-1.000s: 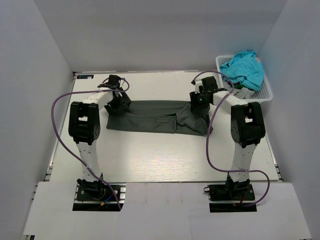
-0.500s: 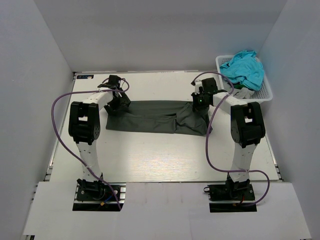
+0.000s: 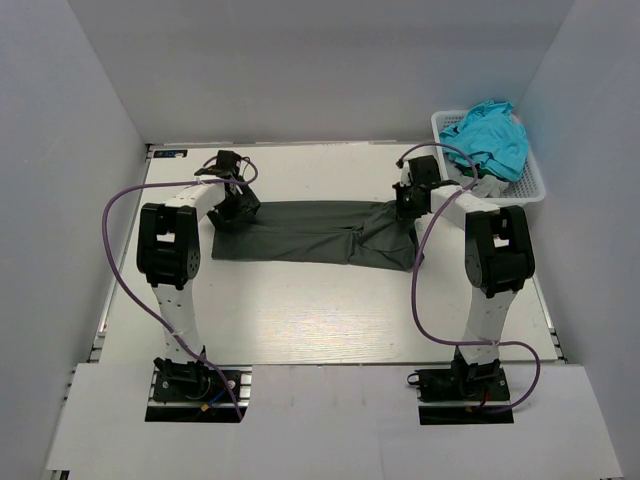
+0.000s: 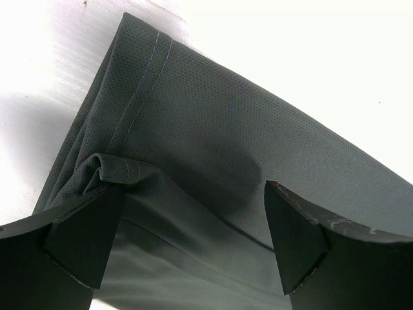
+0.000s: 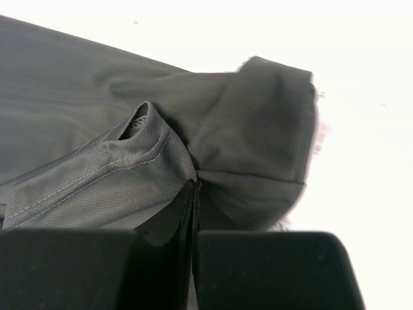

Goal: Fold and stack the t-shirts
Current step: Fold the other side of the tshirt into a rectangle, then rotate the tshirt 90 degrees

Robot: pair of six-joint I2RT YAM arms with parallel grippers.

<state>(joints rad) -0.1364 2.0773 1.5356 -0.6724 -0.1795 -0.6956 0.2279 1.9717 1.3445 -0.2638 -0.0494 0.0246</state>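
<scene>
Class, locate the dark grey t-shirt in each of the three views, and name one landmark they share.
Top external: the dark grey t-shirt lies as a long strip across the white table.
Left wrist: fills the centre, between the open left fingers.
Right wrist: left and centre, a fold pinched by the shut right fingers.
Shared landmark: that white table.

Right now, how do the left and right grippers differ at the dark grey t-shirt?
The left gripper is open, jaws spread over a hem fold of the dark grey t-shirt; the right gripper is shut, pinching a fold of it. The left gripper is at the shirt's left end, the right gripper at its right end. Both are down at the same shirt.
</scene>
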